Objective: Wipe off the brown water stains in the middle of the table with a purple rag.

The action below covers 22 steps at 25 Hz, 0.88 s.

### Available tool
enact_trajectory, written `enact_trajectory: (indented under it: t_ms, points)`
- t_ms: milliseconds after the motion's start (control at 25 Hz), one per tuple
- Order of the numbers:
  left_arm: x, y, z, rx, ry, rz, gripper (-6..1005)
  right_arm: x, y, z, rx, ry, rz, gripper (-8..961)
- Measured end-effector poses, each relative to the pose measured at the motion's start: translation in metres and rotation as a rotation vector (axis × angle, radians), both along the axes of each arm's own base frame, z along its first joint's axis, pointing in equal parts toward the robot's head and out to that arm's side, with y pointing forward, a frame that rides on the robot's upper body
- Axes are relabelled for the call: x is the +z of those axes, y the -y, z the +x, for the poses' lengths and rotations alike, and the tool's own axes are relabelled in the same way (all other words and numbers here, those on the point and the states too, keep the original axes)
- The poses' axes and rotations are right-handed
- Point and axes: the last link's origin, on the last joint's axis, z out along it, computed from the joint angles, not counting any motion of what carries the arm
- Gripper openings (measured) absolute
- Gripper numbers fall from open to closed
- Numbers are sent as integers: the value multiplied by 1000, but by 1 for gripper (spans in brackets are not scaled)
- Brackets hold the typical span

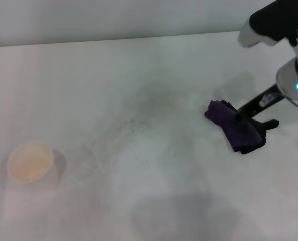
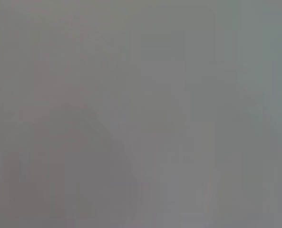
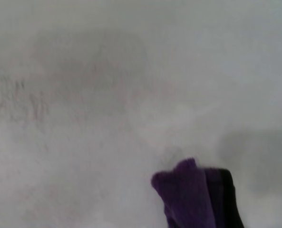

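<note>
right pincer (image 1: 245,120) opening on purple rag (image 1: 232,125), on table (image 1: 154,191)

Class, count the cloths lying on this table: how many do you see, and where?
1. The purple rag lies on the table, right of centre, under the right gripper. Nothing suggests another is hidden.

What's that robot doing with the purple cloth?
The robot's right gripper is down on a bunched-up purple rag lying on the right side of the white table. It looks like a wiping job. The middle of the table shows only faint grey smudges, and no clear brown puddle can be made out now. A pale paper cup sits far off on the left. The left arm isn't in the head view, and its own camera shows just grey.
</note>
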Motion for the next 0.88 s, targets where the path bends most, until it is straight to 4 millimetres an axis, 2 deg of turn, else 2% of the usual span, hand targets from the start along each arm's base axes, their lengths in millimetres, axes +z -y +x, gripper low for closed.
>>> enact_trajectory:
  t_ms: [120,280,400,520,640,880]
  points:
    - [0,-2,1,-3,1,1,893,16,-5,3,15,-58,47,322]
    - [0,-5,3,-10,3,3,893,47,-10,16,65,-170,150,379]
    - [0,-6,3,-10,6,8,893,67,-12,28,130,-264,223,421]
    - [-1,-7,4,-9,12,8,893,86,-11,46,192,-342,319,422]
    - [-3,-9,5,-12,35,2,892,96,-8,68,240,-401,411,423]
    - [-3,-13,7,-21,44,2,892,102,4,108,325,-488,620,424]
